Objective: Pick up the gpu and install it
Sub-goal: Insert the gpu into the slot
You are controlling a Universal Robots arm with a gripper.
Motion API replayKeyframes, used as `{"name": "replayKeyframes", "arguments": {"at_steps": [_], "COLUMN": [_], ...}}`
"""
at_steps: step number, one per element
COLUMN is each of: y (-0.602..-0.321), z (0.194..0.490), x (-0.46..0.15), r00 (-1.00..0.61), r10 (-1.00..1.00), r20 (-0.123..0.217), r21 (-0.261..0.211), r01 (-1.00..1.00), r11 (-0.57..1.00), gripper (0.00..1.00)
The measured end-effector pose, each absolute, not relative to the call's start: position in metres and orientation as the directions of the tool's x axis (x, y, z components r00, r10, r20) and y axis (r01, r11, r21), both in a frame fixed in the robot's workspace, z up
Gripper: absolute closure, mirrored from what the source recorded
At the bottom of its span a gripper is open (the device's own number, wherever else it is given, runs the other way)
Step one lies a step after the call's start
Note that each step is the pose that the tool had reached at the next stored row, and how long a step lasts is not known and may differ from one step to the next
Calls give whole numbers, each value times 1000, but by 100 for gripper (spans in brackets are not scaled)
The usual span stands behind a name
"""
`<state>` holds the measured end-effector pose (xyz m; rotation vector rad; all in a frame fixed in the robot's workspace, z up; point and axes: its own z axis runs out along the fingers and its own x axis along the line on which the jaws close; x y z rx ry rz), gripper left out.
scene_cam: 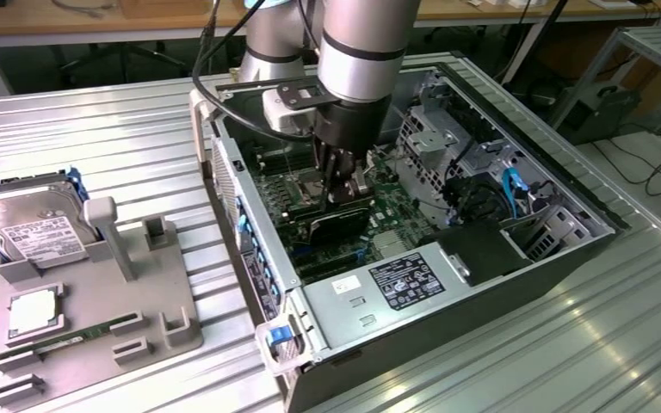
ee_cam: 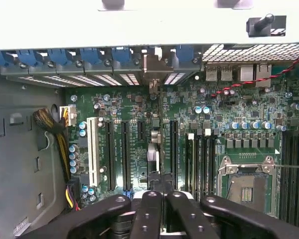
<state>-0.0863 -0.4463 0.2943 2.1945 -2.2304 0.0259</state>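
The gpu (scene_cam: 336,226), a thin black card, stands on edge inside the open computer case (scene_cam: 560,228), over the green motherboard (ee_cam: 249,112). In the wrist view I look along the gpu's top edge (ee_cam: 158,149). It runs between the long black slots toward its pale bracket (ee_cam: 154,67) at the case's rear wall. My gripper (scene_cam: 348,196) reaches straight down into the case and is shut on the gpu's upper edge. Its black fingers (ee_cam: 149,209) are pressed close together around the card.
Drive cages and blue cables (scene_cam: 509,194) fill the case toward the exterior view's right, and the power supply (scene_cam: 399,284) lies at its near end. A grey parts holder (scene_cam: 89,292) on the ribbed table carries a hard drive (scene_cam: 32,232) and a green memory stick (scene_cam: 72,340).
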Motion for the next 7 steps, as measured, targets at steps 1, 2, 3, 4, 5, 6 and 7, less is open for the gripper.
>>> {"name": "replayKeyframes", "arguments": {"at_steps": [1, 2, 3, 4, 5, 6, 7], "y": [-446, -446, -446, -446, -446, -446, -446], "z": [294, 294, 294, 294, 294, 294, 294], "x": [-86, -86, -86, -86, -86, -86, -86], "r00": [-16, -16, -16, -16, -16, -16, -16], "r10": [-1000, -1000, -1000, -1000, -1000, -1000, -1000], "r20": [21, 20, 21, 20, 20, 21, 21], "r21": [-3, -3, -3, -3, -3, -3, -3], "r01": [-1000, -1000, -1000, -1000, -1000, -1000, -1000], "r11": [16, 16, 16, 16, 16, 16, 16], "gripper": [89, 89, 89, 89, 89, 89, 89]}}
